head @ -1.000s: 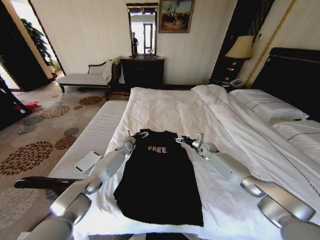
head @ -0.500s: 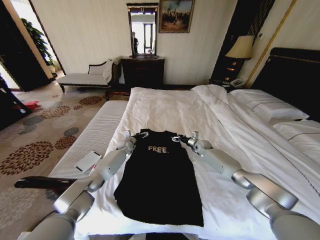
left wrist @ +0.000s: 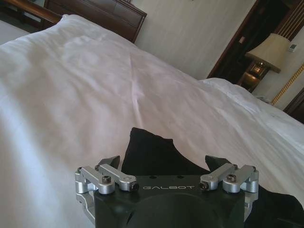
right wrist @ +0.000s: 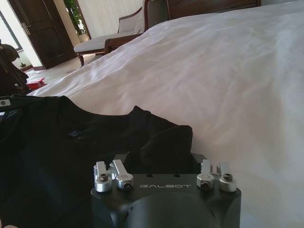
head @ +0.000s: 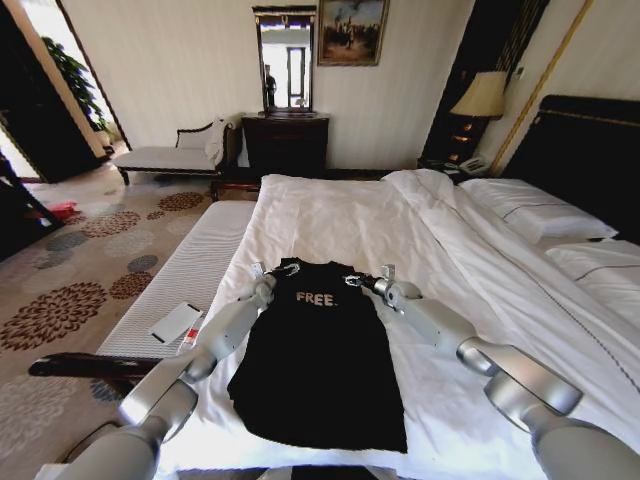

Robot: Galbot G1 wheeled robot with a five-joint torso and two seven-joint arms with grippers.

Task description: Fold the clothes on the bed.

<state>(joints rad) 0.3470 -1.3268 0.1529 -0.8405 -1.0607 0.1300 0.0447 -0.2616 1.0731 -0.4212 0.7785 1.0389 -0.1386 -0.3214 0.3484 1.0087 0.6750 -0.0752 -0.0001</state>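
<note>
Black "FREE!" T-shirt (head: 318, 360) on bed (head: 330, 220)

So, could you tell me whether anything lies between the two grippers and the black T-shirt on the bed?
Nothing visible does. The left gripper and right gripper sit right at the top corners of the black T-shirt, which lies flat on the bed. Around the shirt there is just bare white duvet.

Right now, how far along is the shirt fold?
Done: the black T-shirt lies on the white duvet, spread flat. In hand: left gripper and right gripper sit at its collar-end corners, fingers open. Left: the lengthwise fold.
</note>
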